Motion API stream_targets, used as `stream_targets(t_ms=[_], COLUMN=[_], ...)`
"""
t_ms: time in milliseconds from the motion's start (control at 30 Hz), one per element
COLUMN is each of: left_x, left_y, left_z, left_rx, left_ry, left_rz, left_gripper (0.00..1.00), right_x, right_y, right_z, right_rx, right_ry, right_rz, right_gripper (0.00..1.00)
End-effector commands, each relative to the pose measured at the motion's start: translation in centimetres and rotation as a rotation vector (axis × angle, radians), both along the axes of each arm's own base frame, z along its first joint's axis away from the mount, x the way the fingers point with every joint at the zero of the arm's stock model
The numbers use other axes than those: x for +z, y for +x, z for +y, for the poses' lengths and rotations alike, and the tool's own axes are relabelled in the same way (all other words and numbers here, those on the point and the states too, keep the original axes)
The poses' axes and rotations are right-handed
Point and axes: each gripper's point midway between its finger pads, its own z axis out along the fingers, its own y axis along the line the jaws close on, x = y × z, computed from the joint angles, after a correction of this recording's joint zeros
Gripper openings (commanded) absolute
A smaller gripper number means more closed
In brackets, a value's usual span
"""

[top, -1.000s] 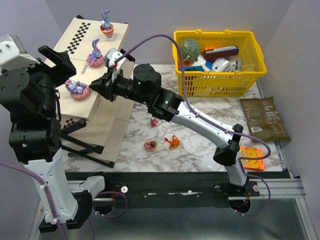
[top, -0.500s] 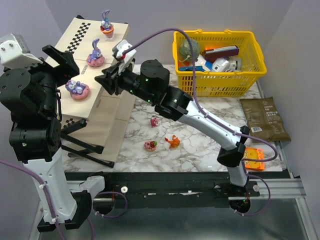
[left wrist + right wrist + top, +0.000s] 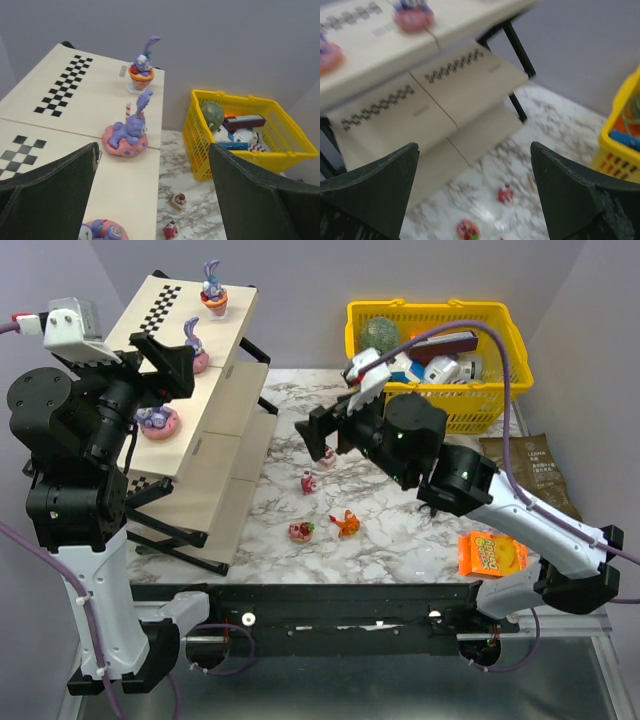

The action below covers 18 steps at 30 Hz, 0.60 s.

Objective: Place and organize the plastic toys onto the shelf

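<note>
The left fingers (image 3: 50, 190) are spread wide and empty above the shelf (image 3: 75, 100), where three rabbit toys (image 3: 192, 345) sit on its upper panels. The right fingers (image 3: 370, 185) are also wide apart, holding nothing, over the marble surface (image 3: 400, 530), where small toys (image 3: 301, 531) lie near the shelf.

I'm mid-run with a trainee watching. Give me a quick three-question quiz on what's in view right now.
1. How many rabbit toys sit on the shelf?
2. True or false: the right gripper has its jaws closed on a toy.
3. The green ball is: A) in the yellow basket; B) on the shelf; C) held by the right gripper.
Key: 1) three; 2) false, its jaws are open and empty; 3) A.
</note>
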Motion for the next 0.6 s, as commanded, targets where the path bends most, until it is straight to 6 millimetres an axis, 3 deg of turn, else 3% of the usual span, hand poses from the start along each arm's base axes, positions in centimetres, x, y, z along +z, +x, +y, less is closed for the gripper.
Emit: stream_targets(t_ms=[0, 33, 67, 200, 367, 567], left_x=[0.5, 0.6, 0.7, 0.5, 0.5, 0.4], left_y=[-0.7, -0.7, -0.9, -1.1, -2.0, -2.1], left_z=[-3.8, -4.1, -4.6, -6.7, -8.7, -8.6], left_rx=[-0.214, -0.233, -0.264, -0.378, -0.494, -0.475], left_ry=[0.039, 0.037, 0.035, 0.036, 0.048, 0.057], left_rz=[-0.048, -0.052, -0.059, -0.062, -0.089, -0.093], left_gripper=[0.99, 0.99, 0.99, 0.99, 0.99, 0.99], right_x=[-14.4, -16.1, -19.2, -25.3, -29.8, -34.4], right_y=[0.1, -0.2, -0.8, -2.3, -3.5, -3.9], right_z=[-2.8, -3.0, -3.6, -4.4, -4.9, -7.7], right_rx=[-0.102, -0.105, -0.11, -0.163, -0.172, -0.249], right_ry=[-0.263, -0.276, -0.324, -0.308, -0.343, -0.365], right_rz=[0.218, 0.254, 0.308, 0.492, 0.599, 0.712], right_gripper=[1.0, 1.0, 1.0, 1.0, 1.0, 0.99])
